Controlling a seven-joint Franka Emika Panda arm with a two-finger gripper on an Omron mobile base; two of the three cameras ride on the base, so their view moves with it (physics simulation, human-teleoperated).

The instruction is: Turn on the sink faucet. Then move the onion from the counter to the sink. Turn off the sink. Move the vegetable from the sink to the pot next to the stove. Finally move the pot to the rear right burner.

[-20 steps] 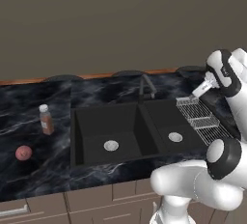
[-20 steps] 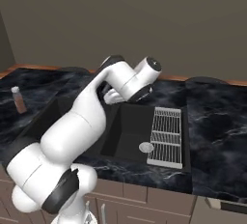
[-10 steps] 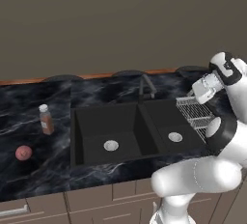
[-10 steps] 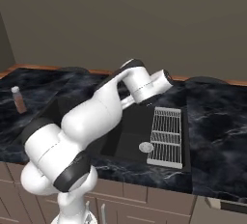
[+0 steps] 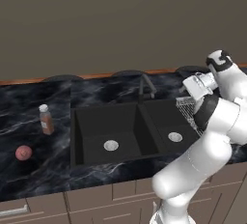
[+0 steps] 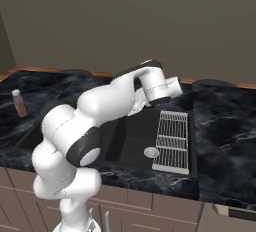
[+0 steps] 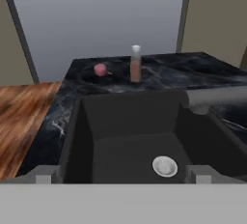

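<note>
**As the arm refolds, the hand settles low over the sink**

Since the base has not driven in the last second, what you see changed is the arm alone. Its elbow has swung up, and the hand now lies sideways above the right basin.

Nearest you, the gripper (image 7: 123, 174) has its fingers spread fully apart, with nothing between them. Beyond them lie a silver drain (image 7: 164, 166) and the walls of the sink (image 5: 87, 121). The sink faucet (image 5: 143, 87) stands just beside the hand and is not yet touched. No water is visible, so step one is probably still open.

Farther along the counter (image 5: 29, 107) stands a white-capped bottle (image 7: 135, 63). The onion (image 7: 100, 69) rests near it, well apart from the gripper.
</note>
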